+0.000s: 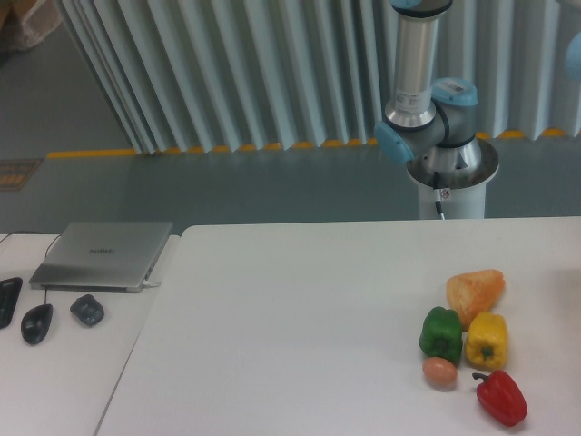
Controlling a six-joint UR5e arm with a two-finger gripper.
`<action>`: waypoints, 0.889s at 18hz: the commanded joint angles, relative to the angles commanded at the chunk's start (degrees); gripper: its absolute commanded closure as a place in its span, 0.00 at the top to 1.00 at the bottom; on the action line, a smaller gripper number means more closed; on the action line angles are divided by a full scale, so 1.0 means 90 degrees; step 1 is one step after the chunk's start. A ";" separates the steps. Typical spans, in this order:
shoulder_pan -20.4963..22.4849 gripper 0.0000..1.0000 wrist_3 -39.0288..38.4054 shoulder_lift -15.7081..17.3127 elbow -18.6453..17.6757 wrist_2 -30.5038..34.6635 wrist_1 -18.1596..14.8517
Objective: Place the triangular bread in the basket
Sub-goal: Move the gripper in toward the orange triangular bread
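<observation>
No basket shows anywhere in view, so nothing can be said of its contents. Triangular bread [475,292] lies on the white table [300,327], right side, rearmost of a tight cluster. Yellow pepper [487,340] sits just in front of it, touching or nearly so; green pepper [441,333] at its front-left edge. Brown egg [439,371] is in front of the green pepper, red pepper [500,398] nearest the camera. Bread looks orange-tan, rounded wedge, pale streaks, tip pointing right. Side desk at left holds a closed laptop [104,254], two mice [37,322] and a keyboard edge [7,300]. Arm [425,100] stands behind the table; gripper is out of frame, so its state cannot be told.
</observation>
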 joint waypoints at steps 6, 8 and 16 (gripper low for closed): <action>-0.0235 1.00 0.0019 0.0001 -0.0195 -0.0078 0.0020; -0.0215 1.00 0.0020 0.0000 -0.0517 -0.0078 0.0311; -0.0644 1.00 -0.0078 -0.0009 -0.0372 0.0545 0.0410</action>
